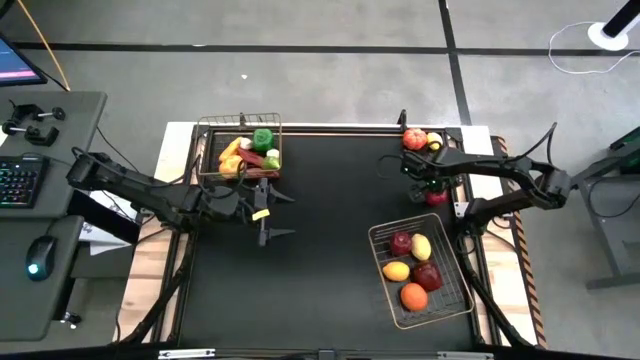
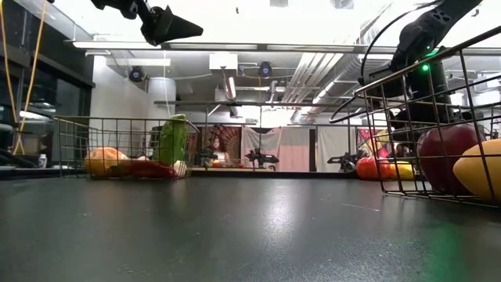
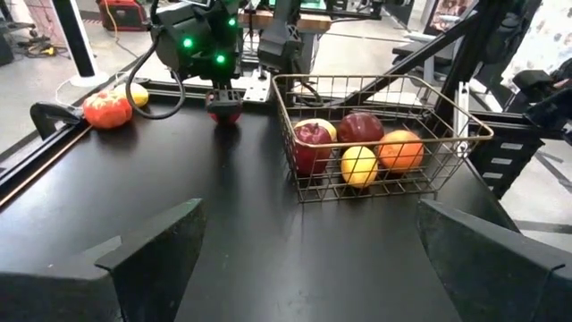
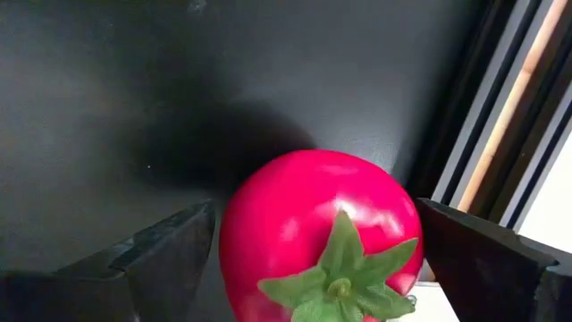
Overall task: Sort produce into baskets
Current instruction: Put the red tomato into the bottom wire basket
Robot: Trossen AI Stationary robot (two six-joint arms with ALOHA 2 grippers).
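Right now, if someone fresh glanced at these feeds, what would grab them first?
The red tomato with its green stem, on the mat at the table's right edge between the open right gripper's fingers. Then the two baskets: the copper-coloured basket front right, the copper-rimmed basket back left.

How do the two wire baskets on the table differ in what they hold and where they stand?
The basket near the left hand stands at the table's far edge and holds green, yellow and orange pieces. The basket on the right side stands nearer the front edge, turned askew, and holds dark-red, yellow and orange round fruit. The first looks smaller than the second. Both are open-topped wire mesh and rest on the black table.
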